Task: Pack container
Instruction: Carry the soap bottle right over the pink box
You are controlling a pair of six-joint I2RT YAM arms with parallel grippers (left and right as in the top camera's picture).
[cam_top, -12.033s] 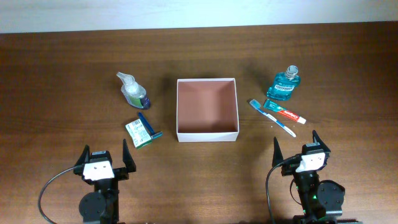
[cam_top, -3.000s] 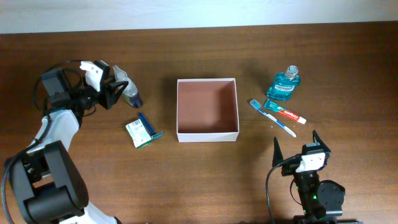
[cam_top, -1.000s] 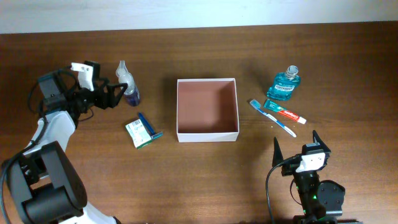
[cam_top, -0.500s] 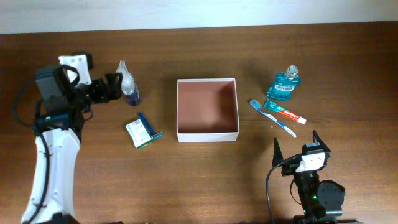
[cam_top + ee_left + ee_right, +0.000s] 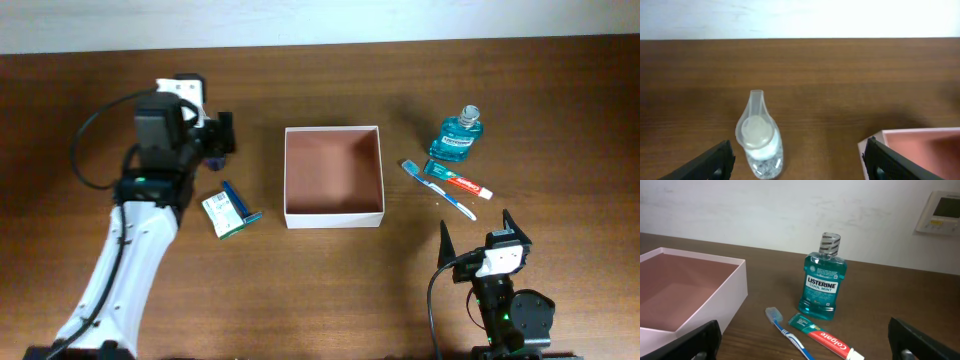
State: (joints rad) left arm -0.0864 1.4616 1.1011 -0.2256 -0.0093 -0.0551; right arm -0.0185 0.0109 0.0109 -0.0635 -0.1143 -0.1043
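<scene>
Pincer (image 5: 799, 150) of the left arm, spread, has swung over the pump bottle (image 5: 760, 147)

left gripper (image 5: 224, 137): left of container (image 5: 334, 219) | carton (image 5: 224, 213): below it | mouthwash (image 5: 457, 137), toothbrush (image 5: 440, 190), toothpaste (image 5: 460, 180): right of container | right gripper (image 5: 476, 230): spread

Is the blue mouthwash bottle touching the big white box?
Apart. The right wrist view shows a wide strip of bare brown table between the mouthwash bottle and the container; the overhead view shows the same gap.

Mouthwash bottle (image 5: 460, 135) upright, toothpaste (image 5: 458, 179), toothbrush (image 5: 440, 190) beside; pump bottle (image 5: 759, 135) upright; carton (image 5: 222, 214) touching blue item (image 5: 238, 200), perhaps pen.
</scene>
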